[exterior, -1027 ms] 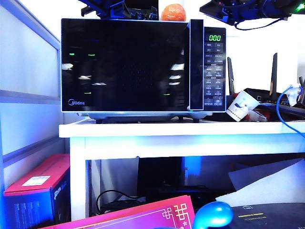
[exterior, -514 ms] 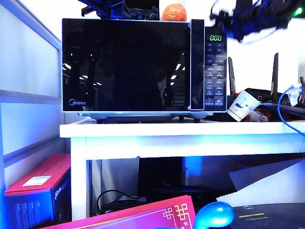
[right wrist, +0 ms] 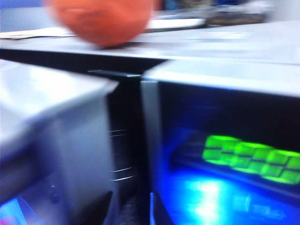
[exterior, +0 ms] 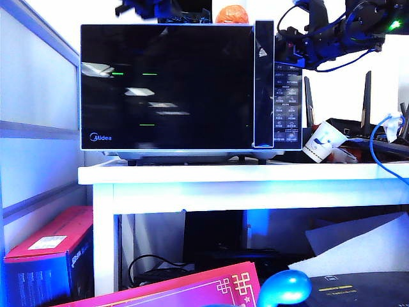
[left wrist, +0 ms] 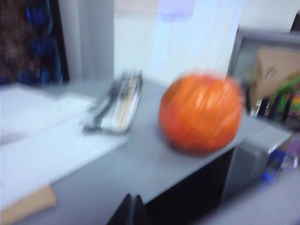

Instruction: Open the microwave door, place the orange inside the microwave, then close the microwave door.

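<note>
- Orange sits on top of microwave; door looks barely ajar.
- Right gripper near handle, jaw state unclear; could slip off.
- Left gripper above the top, jaws unclear; may bump orange.

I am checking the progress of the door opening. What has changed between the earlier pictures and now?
The right gripper has come down from the upper right and moved left, and now sits at the top of the microwave door handle, covering the display. No grip is visible. The door now looks slightly ajar. The orange stays on top of the microwave, with the left gripper above the top edge.
</note>
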Robot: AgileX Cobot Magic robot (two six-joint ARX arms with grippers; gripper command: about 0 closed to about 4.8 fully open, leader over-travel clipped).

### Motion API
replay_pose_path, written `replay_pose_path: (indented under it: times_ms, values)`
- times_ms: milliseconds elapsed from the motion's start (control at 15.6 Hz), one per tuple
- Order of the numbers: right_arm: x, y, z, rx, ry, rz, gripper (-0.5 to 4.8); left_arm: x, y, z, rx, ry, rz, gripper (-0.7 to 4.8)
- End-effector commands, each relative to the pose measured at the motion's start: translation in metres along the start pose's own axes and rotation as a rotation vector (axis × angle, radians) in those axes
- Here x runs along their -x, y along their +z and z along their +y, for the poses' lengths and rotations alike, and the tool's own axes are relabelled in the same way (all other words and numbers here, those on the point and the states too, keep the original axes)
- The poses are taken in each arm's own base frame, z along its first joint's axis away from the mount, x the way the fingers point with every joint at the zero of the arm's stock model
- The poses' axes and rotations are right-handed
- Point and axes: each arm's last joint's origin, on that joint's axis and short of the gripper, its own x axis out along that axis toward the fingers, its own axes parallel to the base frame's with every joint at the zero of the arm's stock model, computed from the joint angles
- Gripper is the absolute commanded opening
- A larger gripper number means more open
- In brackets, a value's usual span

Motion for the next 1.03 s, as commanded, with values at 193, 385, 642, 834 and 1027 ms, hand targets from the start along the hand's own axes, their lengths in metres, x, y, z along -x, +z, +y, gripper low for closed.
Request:
replay_pose_path:
  times_ms: [193, 385, 642, 834, 1027]
  values:
    - [-0.001, 0.005, 0.010, 0.017, 0.193, -0.006, 1.11, 0.003, 0.011, -0.002, 0.011, -0.006, -0.030, -0.04]
    - [-0.001, 0.006, 0.011, 0.022, 0.225, -0.009, 1.11, 0.003, 0.008, -0.002, 0.015, -0.004, 0.006, -0.04]
    - [0.001, 0.011, 0.014, 0.032, 0.325, -0.029, 1.11, 0.002, 0.006, -0.001, -0.002, -0.003, 0.013, -0.04]
    - [0.002, 0.015, 0.016, 0.015, 0.358, -0.042, 1.11, 0.002, 0.007, -0.001, -0.004, -0.003, 0.006, -0.04]
    - [0.003, 0.019, 0.018, 0.015, 0.381, -0.055, 1.11, 0.003, 0.011, -0.002, -0.005, -0.006, -0.015, -0.04]
